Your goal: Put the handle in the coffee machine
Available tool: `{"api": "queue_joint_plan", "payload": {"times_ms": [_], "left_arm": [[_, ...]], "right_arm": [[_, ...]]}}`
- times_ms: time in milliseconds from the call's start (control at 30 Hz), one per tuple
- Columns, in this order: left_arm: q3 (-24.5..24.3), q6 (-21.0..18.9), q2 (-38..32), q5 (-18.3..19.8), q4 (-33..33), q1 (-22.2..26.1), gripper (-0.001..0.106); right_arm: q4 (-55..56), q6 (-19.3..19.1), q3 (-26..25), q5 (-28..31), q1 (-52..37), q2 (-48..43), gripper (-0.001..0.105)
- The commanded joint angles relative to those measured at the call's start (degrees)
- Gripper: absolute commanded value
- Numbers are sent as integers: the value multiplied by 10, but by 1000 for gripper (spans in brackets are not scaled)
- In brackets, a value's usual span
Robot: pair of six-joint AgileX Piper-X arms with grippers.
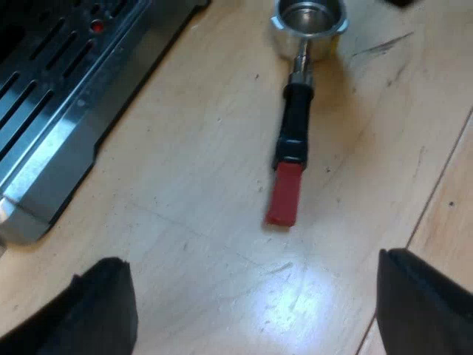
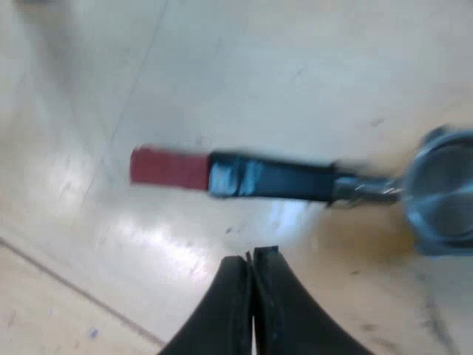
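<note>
Your metal holder with the dark, red-tipped handle point(image 1: 295, 126) lies loose on the pale wooden table point(image 1: 185, 222), near the steel espresso machine point(image 1: 59, 111). Its long axis runs straight away from your left gripper point(image 1: 251, 296), red end nearest, between spread, empty fingers. Your right gripper point(image 2: 253, 259), pinched together on nothing, sits beside the handle, which lies crosswise to it.

A pale wooden worktop point(image 1: 185, 244), marked with thin dark scratches and crossed by a seam, carries two things. The metal holder point(image 1: 294, 126) lies flat on it, cup opening upward, its dark handle ending in red. The espresso machine point(image 1: 59, 96) stands near it, not touching.
</note>
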Motion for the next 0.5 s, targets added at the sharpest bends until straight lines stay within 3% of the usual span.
{"api": "queue_joint_plan", "payload": {"times_ms": [33, 133, 267, 300, 333, 400, 500], "left_arm": [[-2, 5, -2, 25, 2, 1, 68], [-2, 5, -2, 54, 1, 1, 68], [-2, 23, -2, 75, -3, 1, 68], [-2, 25, -2, 75, -4, 1, 68], [-2, 25, -2, 75, -9, 1, 68], [-2, 27, -2, 75, -17, 1, 68], [-2, 28, 10, 75, -27, 1, 68]], "right_arm": [[37, -3, -11, 42, 1, -29, 2], [57, 4, -12, 68, 1, -55, 21], [86, 28, -12, 96, 1, -69, 71], [88, 28, -12, 97, 1, -69, 76], [92, 28, -12, 96, -5, -69, 87], [97, 30, -12, 88, -17, -69, 95], [104, 30, -12, 66, -57, -69, 95]]}}
